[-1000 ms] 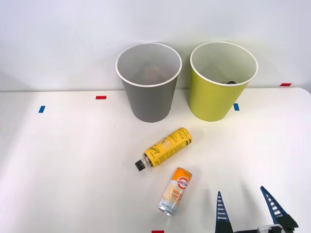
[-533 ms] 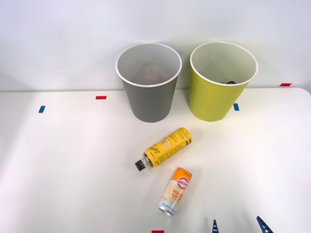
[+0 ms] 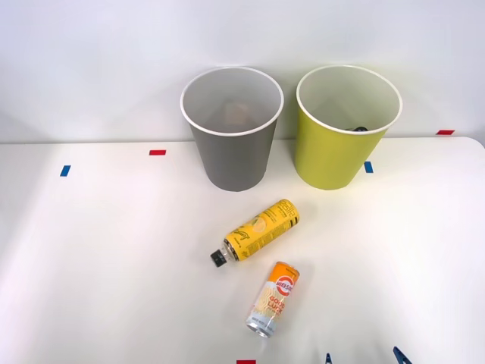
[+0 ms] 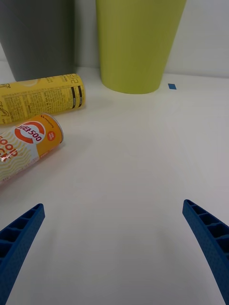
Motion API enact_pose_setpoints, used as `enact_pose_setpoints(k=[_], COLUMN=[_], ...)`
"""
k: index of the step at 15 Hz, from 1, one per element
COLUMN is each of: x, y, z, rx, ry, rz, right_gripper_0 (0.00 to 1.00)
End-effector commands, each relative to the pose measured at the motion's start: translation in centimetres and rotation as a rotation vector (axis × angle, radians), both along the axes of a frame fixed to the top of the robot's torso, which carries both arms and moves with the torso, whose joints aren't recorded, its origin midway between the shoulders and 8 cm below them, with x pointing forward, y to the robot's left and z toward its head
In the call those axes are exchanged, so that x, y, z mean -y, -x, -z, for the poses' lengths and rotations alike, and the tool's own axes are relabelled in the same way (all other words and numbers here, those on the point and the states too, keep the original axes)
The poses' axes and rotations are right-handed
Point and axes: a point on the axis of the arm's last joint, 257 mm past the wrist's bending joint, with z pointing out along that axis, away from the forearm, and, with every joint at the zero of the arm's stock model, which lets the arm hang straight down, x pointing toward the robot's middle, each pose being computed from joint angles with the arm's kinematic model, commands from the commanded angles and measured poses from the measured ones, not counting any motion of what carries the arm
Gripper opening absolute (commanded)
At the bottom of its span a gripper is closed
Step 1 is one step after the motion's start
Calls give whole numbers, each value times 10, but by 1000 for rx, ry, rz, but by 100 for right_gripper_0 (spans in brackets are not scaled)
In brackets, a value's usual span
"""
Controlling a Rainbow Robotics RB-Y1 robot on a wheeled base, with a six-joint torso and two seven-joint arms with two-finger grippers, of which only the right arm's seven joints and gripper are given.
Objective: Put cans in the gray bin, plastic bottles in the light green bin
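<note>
White surface (image 3: 98, 250); the tool (image 4: 114, 248) gapes wide, empty. Best line up square across the can (image 3: 273, 299), lower centre, before closing.

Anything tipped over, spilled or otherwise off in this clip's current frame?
Nothing is spilled or damaged. The yellow bottle and the orange-and-cream can lie on their sides on the table, apart, awaiting sorting. The gray bin and light green bin stand upright. The right hand is open, holding nothing.
</note>
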Motion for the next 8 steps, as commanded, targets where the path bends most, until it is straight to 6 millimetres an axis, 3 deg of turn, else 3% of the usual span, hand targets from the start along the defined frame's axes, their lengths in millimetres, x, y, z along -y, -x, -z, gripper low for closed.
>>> enact_pose_setpoints(k=[1,8], x=[0,0], y=[0,0], z=[0,0], rx=[0,0], ry=[0,0], rz=[0,0], right_gripper_0=[100,100])
